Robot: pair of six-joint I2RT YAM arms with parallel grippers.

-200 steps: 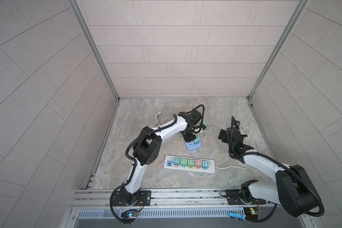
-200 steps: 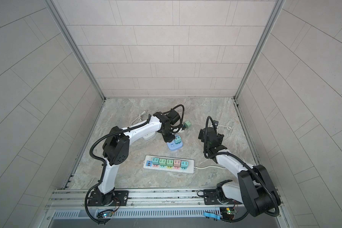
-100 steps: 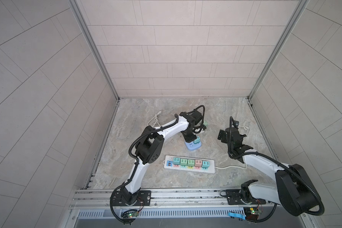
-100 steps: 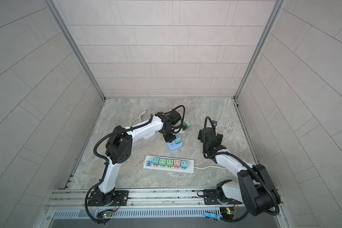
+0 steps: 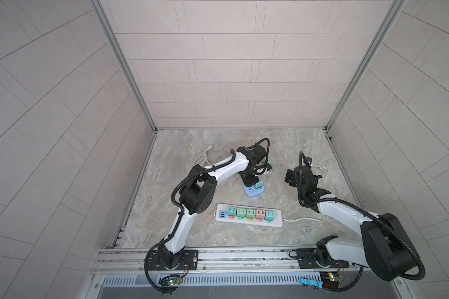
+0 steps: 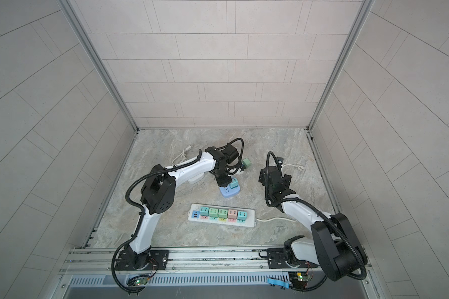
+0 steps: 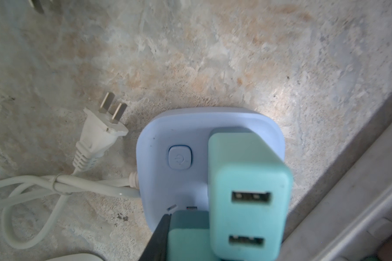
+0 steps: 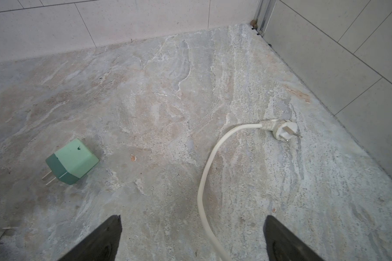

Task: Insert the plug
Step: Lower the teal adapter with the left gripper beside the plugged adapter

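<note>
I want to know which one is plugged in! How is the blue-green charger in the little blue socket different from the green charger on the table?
The blue-green charger stands upright in the blue socket, prongs hidden; the green charger lies on its side on the table, both prongs bare. The blue-green charger shows two USB ports; the green charger shows none from here. Both are small boxy blocks with rounded corners.
</note>
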